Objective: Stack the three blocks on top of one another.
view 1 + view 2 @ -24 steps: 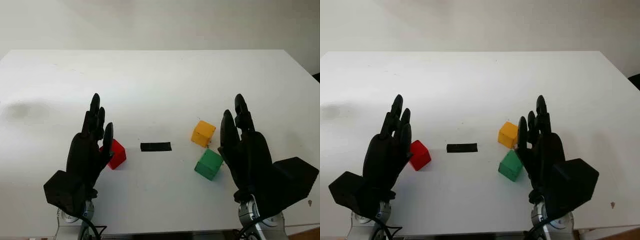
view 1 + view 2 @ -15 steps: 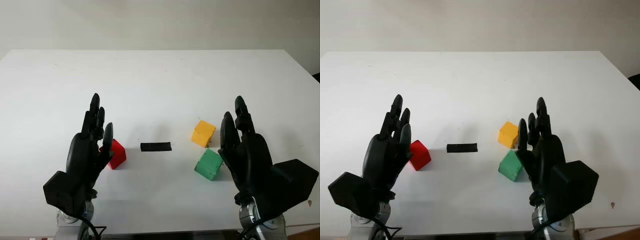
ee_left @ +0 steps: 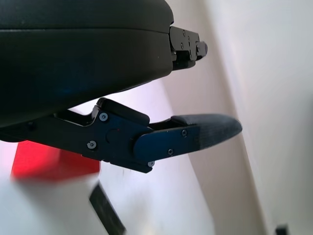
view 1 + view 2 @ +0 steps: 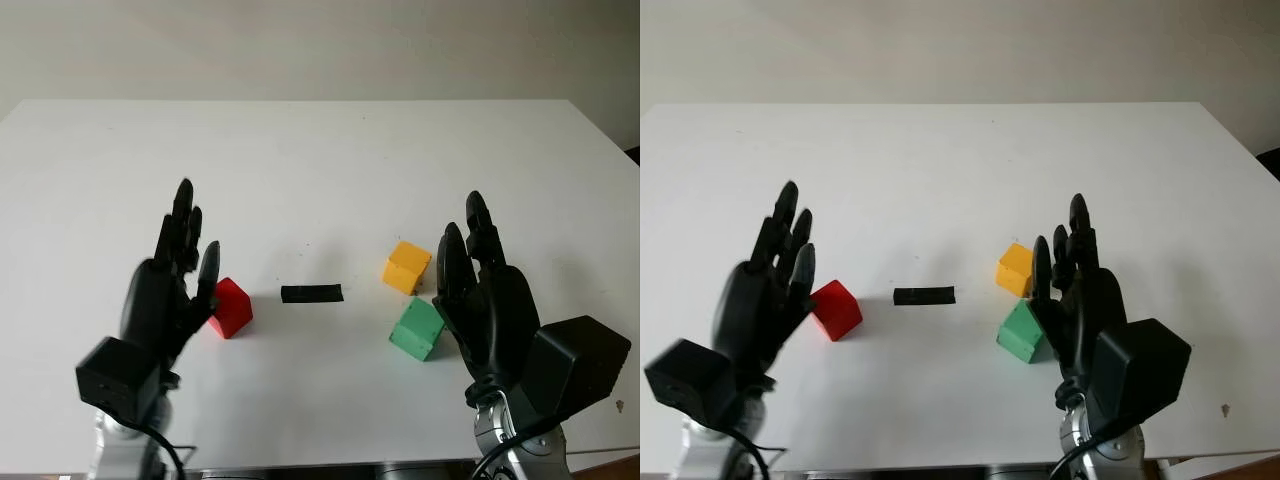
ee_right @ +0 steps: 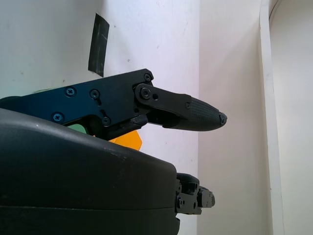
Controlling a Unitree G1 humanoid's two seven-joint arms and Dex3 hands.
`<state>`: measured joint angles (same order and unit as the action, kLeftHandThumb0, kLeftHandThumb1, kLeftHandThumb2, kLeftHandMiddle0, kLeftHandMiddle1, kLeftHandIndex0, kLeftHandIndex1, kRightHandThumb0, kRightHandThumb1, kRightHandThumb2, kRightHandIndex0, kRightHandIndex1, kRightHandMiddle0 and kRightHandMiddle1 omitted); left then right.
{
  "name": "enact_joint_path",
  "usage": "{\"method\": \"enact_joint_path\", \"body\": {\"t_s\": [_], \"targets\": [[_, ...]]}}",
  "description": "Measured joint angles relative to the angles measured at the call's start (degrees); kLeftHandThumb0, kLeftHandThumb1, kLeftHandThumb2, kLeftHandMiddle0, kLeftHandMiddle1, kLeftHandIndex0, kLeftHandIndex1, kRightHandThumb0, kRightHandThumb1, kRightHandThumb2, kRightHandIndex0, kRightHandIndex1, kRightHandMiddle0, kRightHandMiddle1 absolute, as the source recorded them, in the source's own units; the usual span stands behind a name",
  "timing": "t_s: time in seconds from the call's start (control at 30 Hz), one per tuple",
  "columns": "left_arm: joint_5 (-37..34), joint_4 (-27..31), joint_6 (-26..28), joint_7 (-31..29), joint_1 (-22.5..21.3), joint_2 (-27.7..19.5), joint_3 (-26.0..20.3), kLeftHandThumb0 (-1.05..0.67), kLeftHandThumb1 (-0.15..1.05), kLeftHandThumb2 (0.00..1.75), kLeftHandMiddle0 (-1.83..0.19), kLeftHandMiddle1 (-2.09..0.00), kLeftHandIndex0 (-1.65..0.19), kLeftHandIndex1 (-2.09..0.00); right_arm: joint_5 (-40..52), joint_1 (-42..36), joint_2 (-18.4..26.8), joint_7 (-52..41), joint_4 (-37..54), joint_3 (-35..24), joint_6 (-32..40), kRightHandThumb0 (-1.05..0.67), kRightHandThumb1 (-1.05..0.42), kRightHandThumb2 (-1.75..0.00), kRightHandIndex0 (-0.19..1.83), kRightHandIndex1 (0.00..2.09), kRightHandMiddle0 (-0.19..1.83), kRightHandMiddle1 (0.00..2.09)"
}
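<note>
A red block (image 4: 230, 306) sits on the white table (image 4: 320, 160) at the left of centre. Just to its left my left hand (image 4: 180, 255) is raised above the table, open and holding nothing. The red block (image 3: 49, 164) also shows beside that hand's thumb in the left wrist view. A yellow block (image 4: 406, 266) and a green block (image 4: 417, 327) stand close together at the right of centre, apart from each other. My right hand (image 4: 470, 265) is open just right of the green block, holding nothing. A sliver of yellow block (image 5: 128, 141) peeks behind its thumb.
A short strip of black tape (image 4: 311, 293) lies flat on the table between the red block and the other two. The table's far half is bare white, and its near edge runs just below both arms.
My left hand has lifted and shifted a little left and away from the red block. The right hand has barely moved. All blocks stay where they were.
</note>
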<state>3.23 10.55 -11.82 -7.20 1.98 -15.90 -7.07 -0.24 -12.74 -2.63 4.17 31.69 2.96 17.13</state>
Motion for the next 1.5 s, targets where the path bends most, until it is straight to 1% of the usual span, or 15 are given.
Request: {"method": "enact_joint_path", "body": {"t_s": [0.13, 0.27, 0.37, 0.43, 0.5, 0.67, 0.73, 0.9, 1.03, 1.2, 1.33, 1.5], "targets": [[-0.48, -1.24, -2.35, -7.75, -6.37, -9.79, -2.38, -0.65, 1.05, 0.28, -0.10, -0.06, -0.22, -0.08, -0.22, 0.07, 0.01, 0.02, 0.01, 0.05, 0.00, -0.55, -1.05, -0.60, 0.01, 0.06, 0.01, 0.05], [1.20, -3.32, -2.75, -16.90, -10.46, -20.20, -2.59, -0.60, 1.05, 0.17, -0.10, -0.06, -0.26, -0.07, -1.34, 0.17, 0.03, 0.28, 0.08, 0.44, 0.00, -0.54, -1.05, -0.62, 0.02, 0.06, 0.01, 0.05], [2.60, -4.58, -3.42, -24.69, -14.58, -28.06, -1.56, -0.54, 1.04, 0.10, -0.08, -0.04, -0.26, -0.06, -1.74, 0.18, 0.01, 0.46, 0.13, 0.34, 0.00, -0.54, -1.05, -0.61, 0.02, 0.06, 0.01, 0.06], [4.07, -5.80, -5.07, -28.35, -17.62, -31.67, -0.10, -0.52, 1.02, 0.07, -0.07, -0.04, -0.28, -0.07, -1.74, 0.22, 0.01, 0.45, 0.15, 0.30, 0.00, -0.53, -1.05, -0.62, 0.02, 0.06, 0.00, 0.05], [6.55, -7.18, -7.85, -30.34, -20.32, -33.95, 1.89, -0.52, 1.00, 0.06, -0.07, -0.04, -0.29, -0.07, -1.64, 0.30, 0.01, 0.31, 0.16, 0.22, 0.00, -0.54, -1.05, -0.62, 0.01, 0.05, 0.00, 0.05], [15.54, -9.46, -14.31, -30.97, -24.48, -36.64, 6.74, -0.52, 0.92, 0.03, -0.08, -0.05, -0.31, -0.08, -1.69, 0.54, -0.04, 0.54, 0.15, 0.11, -0.03, -0.55, -1.05, -0.61, 0.02, 0.06, 0.01, 0.06], [18.61, -10.31, -17.29, -30.56, -25.70, -37.35, 8.16, -0.51, 0.91, 0.03, -0.06, -0.04, -0.30, -0.07, -1.84, 0.56, -0.05, 0.73, 0.15, 0.14, -0.03, -0.55, -1.05, -0.61, 0.02, 0.06, 0.02, 0.06], [23.63, -12.40, -23.54, -29.57, -27.98, -38.34, 10.69, -0.52, 0.91, 0.05, 0.04, -0.01, -0.22, -0.03, -1.76, 0.55, -0.06, 0.98, 0.16, 0.19, -0.03, -0.55, -1.05, -0.60, 0.02, 0.06, 0.02, 0.06], [25.71, -12.35, -24.14, -31.09, -28.54, -39.63, 12.28, -0.52, 0.91, 0.05, 0.17, -0.01, -0.17, -0.02, -1.73, 0.54, -0.07, 1.08, 0.17, 0.24, -0.03, -0.55, -1.05, -0.61, 0.02, 0.05, 0.01, 0.05], [25.93, -11.46, -24.14, -32.30, -28.54, -39.96, 13.09, -0.53, 0.91, 0.05, 0.19, -0.02, -0.18, -0.03, -1.93, 0.54, -0.06, 1.11, 0.17, 0.57, -0.05, -0.55, -1.05, -0.61, 0.02, 0.05, 0.01, 0.05], [26.61, -11.73, -26.10, -30.75, -28.06, -40.02, 13.15, -0.56, 0.90, 0.05, 0.19, -0.03, -0.19, -0.04, -2.06, 0.52, -0.05, 1.07, 0.17, 0.65, -0.05, -0.55, -1.05, -0.61, 0.02, 0.05, 0.01, 0.05], [28.59, -13.92, -28.60, -27.31, -26.65, -39.96, 13.82, -0.62, 0.92, 0.06, 0.19, -0.03, -0.21, -0.05, -2.29, 0.48, -0.06, 1.09, 0.19, 0.75, -0.05, -0.54, -1.05, -0.62, 0.02, 0.05, 0.01, 0.05]]}}
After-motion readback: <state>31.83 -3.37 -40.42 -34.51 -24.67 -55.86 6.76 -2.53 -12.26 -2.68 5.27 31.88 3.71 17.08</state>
